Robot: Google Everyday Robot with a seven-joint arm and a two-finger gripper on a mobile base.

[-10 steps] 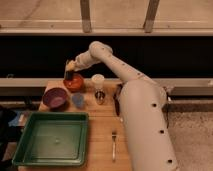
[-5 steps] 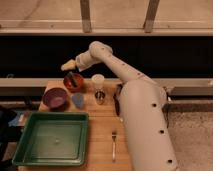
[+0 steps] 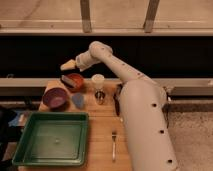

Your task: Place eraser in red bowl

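The red bowl (image 3: 76,82) stands at the back left of the wooden table (image 3: 102,130). My gripper's dark finger shows in front of the bowl's left rim. My gripper (image 3: 67,65) hangs just above and slightly left of the bowl, with one finger seen across it, and holding nothing. The arm reaches to it from the right, over the table.
A purple bowl (image 3: 55,97) sits in front of the red bowl, with a light blue block (image 3: 78,100) beside it. A white cup (image 3: 98,81) and a small metal cup (image 3: 100,97) stand to the right. A green tray (image 3: 50,137) fills the front left, with a fork (image 3: 114,144) to its right.
The gripper was open and empty above the red bowl. It has turned but stayed open at the same height.
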